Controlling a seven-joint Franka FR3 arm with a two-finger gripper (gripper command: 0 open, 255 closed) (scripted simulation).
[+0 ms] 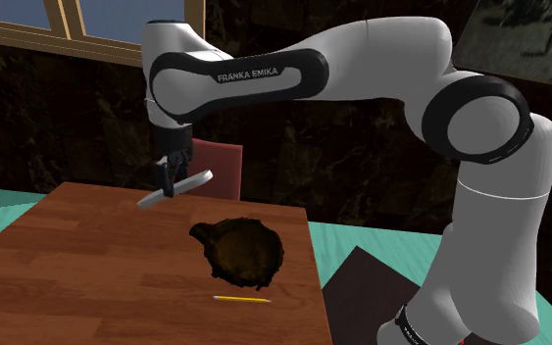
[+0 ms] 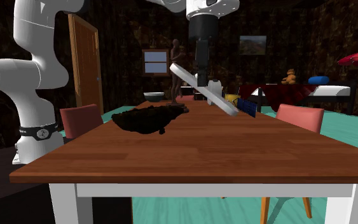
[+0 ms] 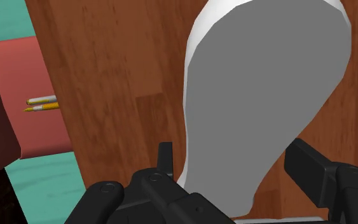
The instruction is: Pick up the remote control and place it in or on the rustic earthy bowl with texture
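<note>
The remote control (image 1: 176,189) is a flat grey slab with a white rim, held tilted in the air above the far part of the brown wooden table (image 1: 77,265). My gripper (image 1: 171,177) is shut on it near its middle. In the second exterior view the remote (image 2: 204,90) slants down toward that view's right under the gripper (image 2: 200,75). In the wrist view the remote's grey face (image 3: 266,95) sits between the fingers (image 3: 165,156). The dark brown rough bowl (image 1: 240,251) rests on the table, nearer the stand than the remote and below it; the same bowl (image 2: 149,118) lies right of the remote in the shoulder view.
A yellow pencil (image 1: 241,297) lies on the table near its front edge, just past the bowl. A red chair (image 1: 216,165) stands behind the table's far side, and another red chair (image 2: 300,116) is at the second exterior view's right. A dark mat (image 1: 367,294) lies on the teal floor.
</note>
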